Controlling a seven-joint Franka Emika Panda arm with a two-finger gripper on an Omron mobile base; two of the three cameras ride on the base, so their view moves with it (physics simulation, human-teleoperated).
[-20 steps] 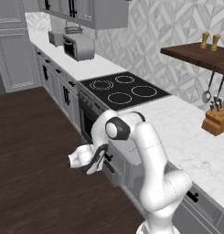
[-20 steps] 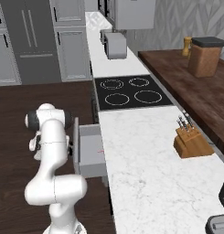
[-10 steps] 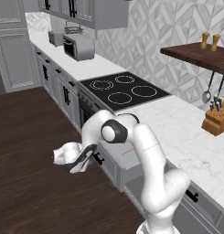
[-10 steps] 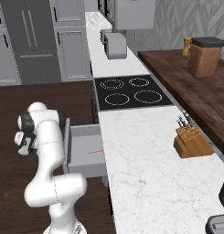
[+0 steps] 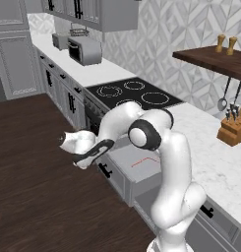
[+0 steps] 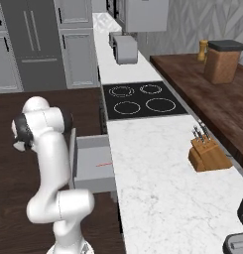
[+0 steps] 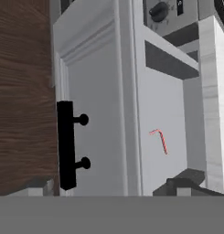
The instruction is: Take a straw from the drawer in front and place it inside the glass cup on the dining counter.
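The grey drawer [image 5: 123, 183] stands pulled out from the cabinets below the marble worktop. The thin red-pink straw [image 5: 144, 161] lies flat on the drawer's floor [image 6: 95, 167], with its bent end showing in the hand view [image 7: 160, 139]. My gripper [image 5: 95, 150] hovers over the floor just outside the drawer front [image 7: 99, 128], open, with nothing between its fingers [image 7: 186, 180]. The black handle [image 7: 65, 145] sits a little beyond the fingertips, apart from them. The glass cup and the dining counter are out of view.
A black cooktop [image 5: 134, 93] and the dark oven front lie just beyond the drawer. A knife block [image 6: 207, 154] stands on the worktop [image 6: 157, 183]. A dark wooden shelf [image 6: 212, 94] carries a canister. Dark wood floor [image 5: 38, 187] spreads to the left.
The drawer has slid out a little further. My hand moved back from the cabinets with the handle and now stands off it.
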